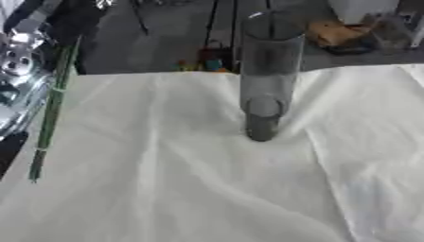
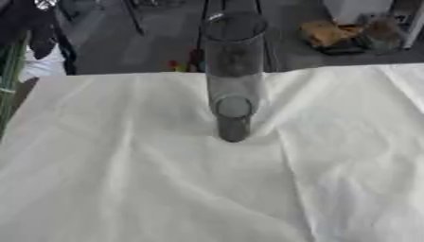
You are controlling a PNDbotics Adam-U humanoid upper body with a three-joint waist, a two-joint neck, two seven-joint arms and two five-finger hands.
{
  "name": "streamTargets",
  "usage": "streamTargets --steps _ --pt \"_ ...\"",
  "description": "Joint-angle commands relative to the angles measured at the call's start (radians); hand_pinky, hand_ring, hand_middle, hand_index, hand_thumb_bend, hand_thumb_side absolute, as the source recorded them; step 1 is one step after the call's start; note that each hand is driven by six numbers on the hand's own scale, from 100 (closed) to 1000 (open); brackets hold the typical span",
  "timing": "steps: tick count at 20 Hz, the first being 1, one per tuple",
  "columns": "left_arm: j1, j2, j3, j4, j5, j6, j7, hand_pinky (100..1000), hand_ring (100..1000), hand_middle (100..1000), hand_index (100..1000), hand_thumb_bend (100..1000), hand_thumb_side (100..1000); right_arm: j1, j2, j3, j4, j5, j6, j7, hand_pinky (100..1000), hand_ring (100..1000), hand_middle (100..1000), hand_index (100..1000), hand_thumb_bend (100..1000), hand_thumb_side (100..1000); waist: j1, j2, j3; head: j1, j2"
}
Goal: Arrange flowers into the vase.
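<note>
Clear glass, the vase (image 1: 267, 75) stands upright mid-cloth (image 1: 165, 179) in the left eye view, and my left hand (image 1: 21, 61) is well left of it at the edge; whether its fingers are curled round the green stems (image 1: 51, 108) I cannot tell. The stems run long and near-vertical, tips toward me, so my left hand looks nearer. In the right eye view only a green sliver shows far left of the vase; my right hand is unseen.
</note>
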Motion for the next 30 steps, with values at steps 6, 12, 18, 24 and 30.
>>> streamTargets --steps 6,12,18,24,30 --pt "-0.039 0.032 0.033 -0.048 0.13 -0.092 0.176 100 100 100 100 100 764 0.0 -0.026 -0.001 -0.016 -0.013 0.002 -0.002 854 857 615 917 100 982 0.002 -0.03 -0.004 -0.003 0.002" --pt "-0.058 0.032 0.034 -0.042 0.221 -0.108 0.227 100 100 100 100 100 781 0.002 -0.029 -0.002 -0.016 -0.016 0.003 -0.002 853 856 615 917 100 981 0.007 -0.034 -0.01 -0.003 0.001" --pt "-0.081 0.029 0.038 -0.025 0.274 -0.127 0.25 100 100 100 100 100 794 0.003 -0.033 -0.002 -0.016 -0.019 0.003 -0.003 852 855 616 916 100 983 0.011 -0.04 -0.018 -0.003 0.0" --pt "-0.126 0.022 0.044 0.013 0.315 -0.171 0.308 100 100 100 100 100 804 0.005 -0.039 0.0 -0.016 -0.023 0.002 -0.003 851 855 616 915 100 984 0.017 -0.047 -0.029 -0.002 0.009" --pt "-0.169 0.022 0.043 0.051 0.347 -0.23 0.367 100 100 100 100 100 801 0.009 -0.049 0.0 -0.016 -0.027 -0.001 -0.004 850 853 618 914 100 987 0.029 -0.06 -0.042 0.014 0.022"
